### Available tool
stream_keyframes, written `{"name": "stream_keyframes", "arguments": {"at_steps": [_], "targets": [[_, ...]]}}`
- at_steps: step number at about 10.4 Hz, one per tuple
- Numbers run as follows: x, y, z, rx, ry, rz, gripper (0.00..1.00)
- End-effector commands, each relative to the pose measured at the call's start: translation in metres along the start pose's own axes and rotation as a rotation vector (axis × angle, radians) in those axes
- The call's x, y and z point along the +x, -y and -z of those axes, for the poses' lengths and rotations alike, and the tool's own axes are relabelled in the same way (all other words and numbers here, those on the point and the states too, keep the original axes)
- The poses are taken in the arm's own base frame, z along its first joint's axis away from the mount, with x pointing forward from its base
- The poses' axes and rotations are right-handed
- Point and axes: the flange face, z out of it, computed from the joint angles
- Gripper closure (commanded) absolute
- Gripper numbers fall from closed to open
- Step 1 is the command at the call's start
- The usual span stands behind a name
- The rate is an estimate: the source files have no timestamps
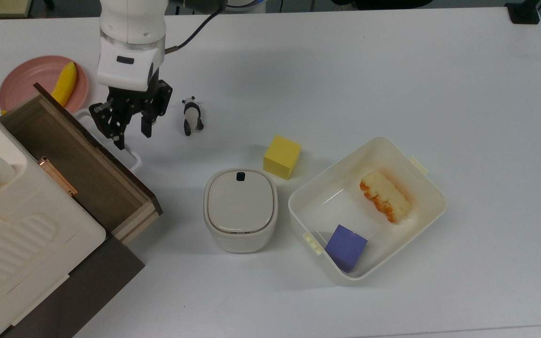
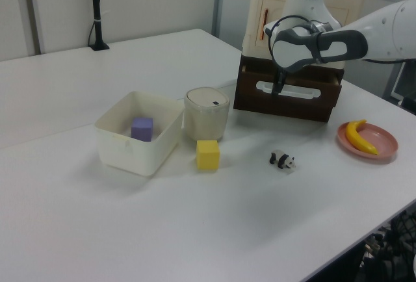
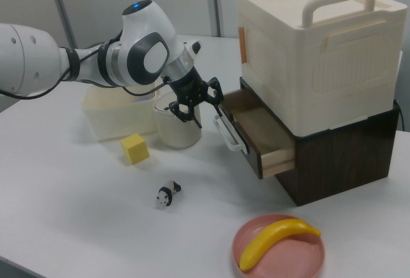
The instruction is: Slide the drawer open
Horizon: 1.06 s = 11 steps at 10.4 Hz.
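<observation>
The dark-brown drawer (image 1: 78,162) (image 3: 259,136) stands pulled out from under the cream case, its bare wooden inside showing. Its white loop handle (image 1: 133,161) (image 3: 229,132) (image 2: 289,89) sticks out from the front. My gripper (image 1: 132,136) (image 3: 206,108) (image 2: 278,87) is open and points down just in front of the handle. One fingertip is close beside the loop and the other is out over the table. Nothing is between the fingers.
A toy panda (image 1: 191,117) lies just to the top view's right of the gripper. Further right are a yellow cube (image 1: 282,157), a lidded white tub (image 1: 241,209) and an open white box (image 1: 421,180) with a purple cube and bread. A pink plate (image 1: 31,77) holds a banana.
</observation>
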Motion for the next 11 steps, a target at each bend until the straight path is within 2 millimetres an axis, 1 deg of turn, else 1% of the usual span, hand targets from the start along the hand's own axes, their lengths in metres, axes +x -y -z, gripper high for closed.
{"name": "stream_keyframes", "arguments": {"at_steps": [1, 2, 3, 4, 5, 6, 7, 8, 9, 10, 11], "targets": [[0.011, 0.03, 0.024, 0.047, 0.038, -0.148, 0.0], [0.018, 0.04, 0.031, 0.064, 0.056, -0.212, 0.0], [0.025, 0.047, 0.046, 0.076, 0.076, -0.279, 0.0], [0.03, 0.058, 0.054, 0.116, 0.116, -0.34, 0.0], [0.036, 0.066, 0.072, 0.146, 0.121, -0.399, 0.0], [0.033, 0.071, 0.085, 0.177, 0.128, -0.452, 0.0], [0.039, 0.084, 0.101, 0.204, 0.135, -0.491, 0.0], [0.04, 0.094, 0.115, 0.221, 0.161, -0.569, 0.0], [0.037, 0.098, 0.126, 0.229, 0.189, -0.664, 0.0], [0.041, 0.105, 0.14, 0.236, 0.2, -0.695, 0.0], [0.041, 0.108, 0.146, 0.248, 0.23, -0.69, 0.0]]}}
